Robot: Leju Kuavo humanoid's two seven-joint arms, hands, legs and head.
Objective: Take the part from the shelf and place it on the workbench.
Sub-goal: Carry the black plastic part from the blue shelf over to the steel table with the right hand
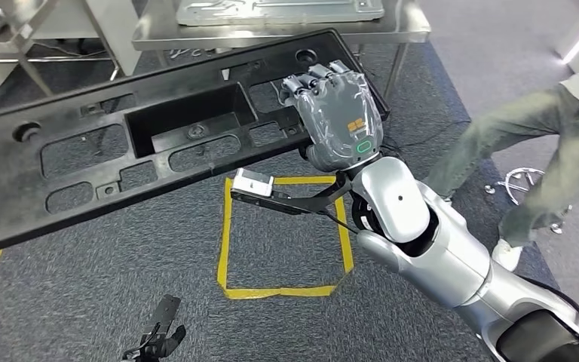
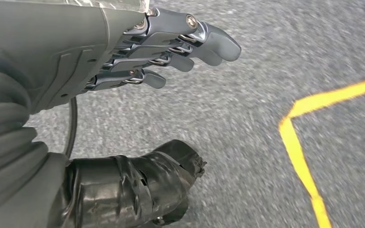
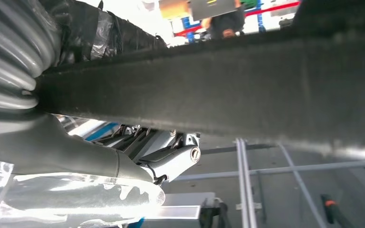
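**Right hand carrying black part toward the counter**

The right hand (image 1: 337,113) was raised in front of the robot, back of the hand up, fingers curled over the near long edge of the part (image 1: 121,151) near its right end, clamped on it. The silver right arm (image 1: 430,241) reached up from lower right. The part, a long black plastic panel with cutouts and a deep central recess, was held in the air, tilted, its left end lower and cut off by the frame edge. In the right wrist view the part (image 3: 218,95) crossed as a dark bar with the fingers (image 3: 171,161) wrapped under it.

The left hand (image 2: 138,57) hung low over the grey carpet, fingers straight and close together, thumb apart, holding nothing.

The metal counter (image 1: 286,30) stood just beyond the part, a grey tray (image 1: 279,9) on it, only partly in frame. A yellow tape square (image 1: 283,234) marked the floor under the part. A person's legs (image 1: 528,158) stood at right, near a chair base, upper body cut off.
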